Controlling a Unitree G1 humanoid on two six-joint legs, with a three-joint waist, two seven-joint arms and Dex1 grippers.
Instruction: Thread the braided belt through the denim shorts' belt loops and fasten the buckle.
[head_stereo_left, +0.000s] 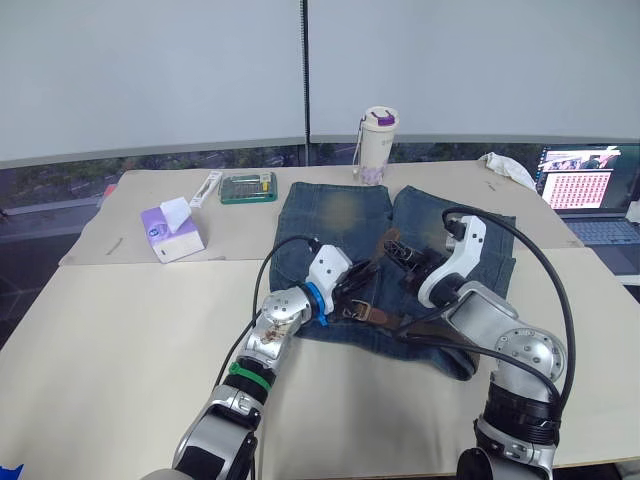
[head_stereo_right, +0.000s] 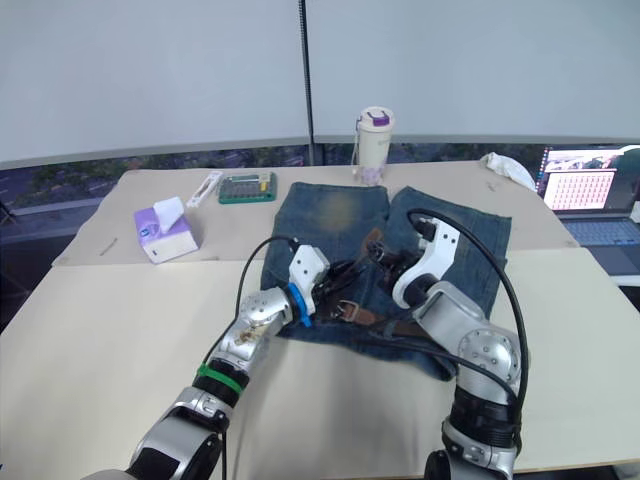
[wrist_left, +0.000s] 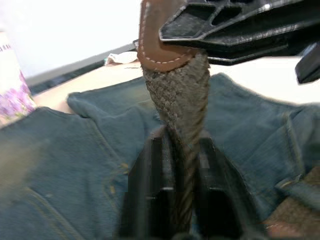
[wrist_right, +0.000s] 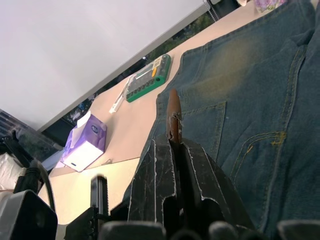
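Above the denim shorts (head_stereo_left: 340, 225), both grippers, left gripper (wrist_left: 181, 165) and right gripper (wrist_right: 172, 150), pinch the braided belt (wrist_left: 177, 95); recommend keeping the strap taut and flat while feeding it.

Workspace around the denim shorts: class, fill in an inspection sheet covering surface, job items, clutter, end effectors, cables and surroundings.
Surface: beige table.
Job items: denim shorts lie flat; braided belt raised over them.
Clutter: tissue box, green case, tumbler, white cloth.
End effectors: left end effector and right end effector both shut on belt.
Cables: black cables loop over arms.
Surroundings: laptop, blinds.
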